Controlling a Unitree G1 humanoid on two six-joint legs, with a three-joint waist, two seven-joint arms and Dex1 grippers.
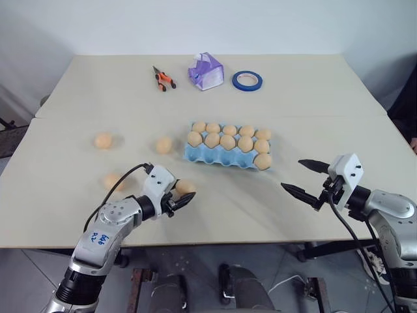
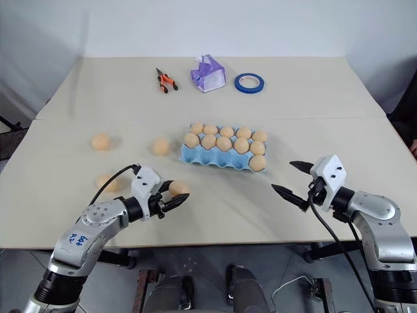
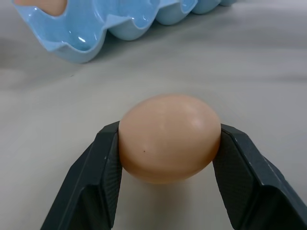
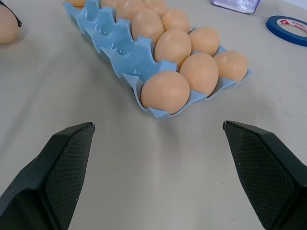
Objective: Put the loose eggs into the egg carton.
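Observation:
The light blue egg carton (image 1: 214, 158) lies mid-table; its two back rows are full of eggs, one egg sits at the right end of the front row, and the other front cups are bare. My left gripper (image 1: 184, 193) is low over the table near the front edge, shut on a loose egg (image 3: 169, 137) with both fingers (image 3: 108, 165) pressed to its sides. Three more loose eggs lie to the left: one (image 1: 103, 140), another (image 1: 164, 145), and a third (image 1: 112, 180) partly behind my left arm. My right gripper (image 1: 291, 173) hovers open right of the carton, holding nothing.
Orange-handled pliers (image 1: 163, 79), a purple-white box (image 1: 206, 72) and a blue tape roll (image 1: 247, 80) sit along the back of the table. A seam runs across the tabletop behind the carton. The table's front edge is just below both grippers.

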